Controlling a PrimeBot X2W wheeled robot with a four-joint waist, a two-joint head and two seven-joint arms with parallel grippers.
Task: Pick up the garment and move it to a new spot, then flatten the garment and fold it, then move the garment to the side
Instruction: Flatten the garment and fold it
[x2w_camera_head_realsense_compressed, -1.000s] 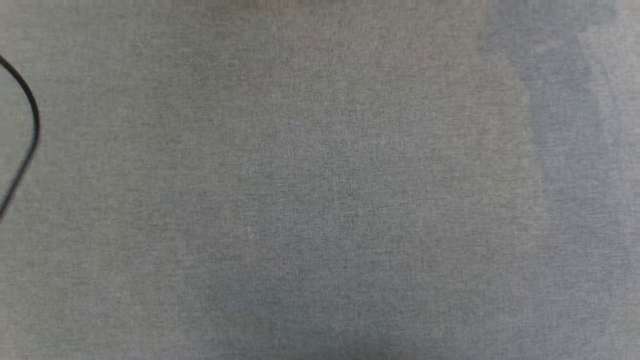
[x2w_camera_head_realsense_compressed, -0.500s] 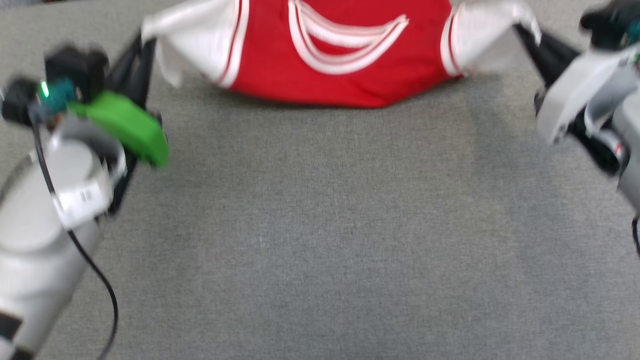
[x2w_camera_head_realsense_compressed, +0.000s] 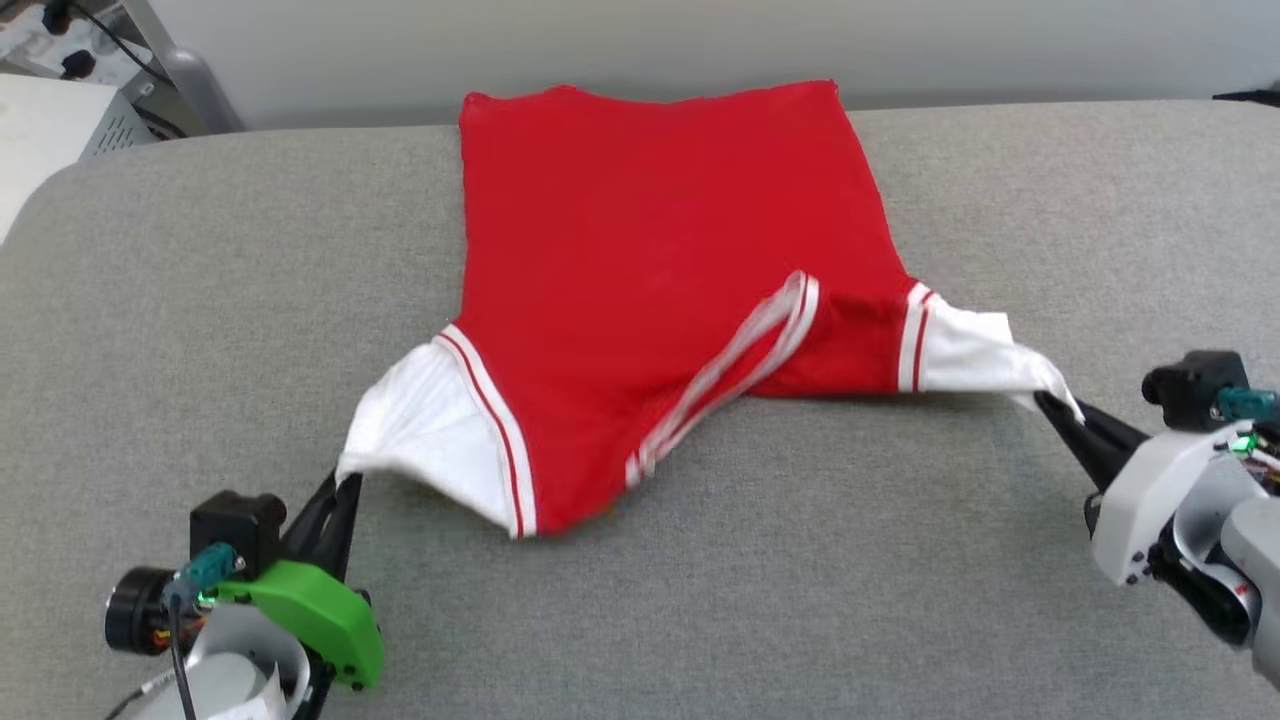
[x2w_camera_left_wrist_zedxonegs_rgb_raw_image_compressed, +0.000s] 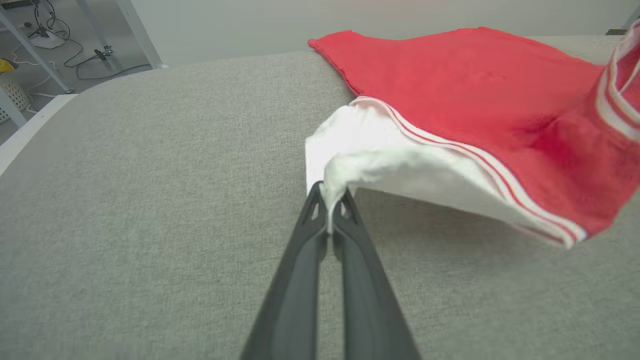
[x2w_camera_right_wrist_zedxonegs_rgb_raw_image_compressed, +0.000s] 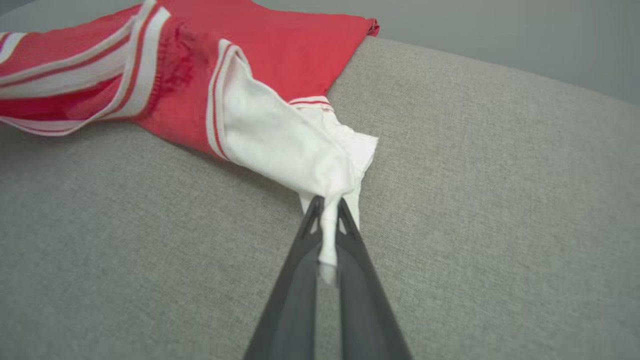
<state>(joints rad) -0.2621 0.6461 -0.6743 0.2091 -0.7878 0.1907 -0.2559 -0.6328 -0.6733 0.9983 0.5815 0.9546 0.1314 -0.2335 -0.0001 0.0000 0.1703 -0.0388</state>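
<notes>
Shirt (x2w_camera_head_realsense_compressed: 650, 250), held up stretched a moment ago, lies spread mid-frame — left gripper (x2w_camera_head_realsense_compressed: 345, 482), right gripper (x2w_camera_head_realsense_compressed: 1043, 398) clamped on sleeves (x2w_camera_head_realsense_compressed: 420, 430) — flattening underway.

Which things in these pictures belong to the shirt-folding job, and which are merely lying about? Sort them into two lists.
Part of the job:
- garment, red with white sleeves
- left claw, shut on one sleeve
- right claw, shut on the other sleeve
- grey padded surface beneath it

Lying about:
- metal stand leg
- plugs and cables
- white unit
</notes>
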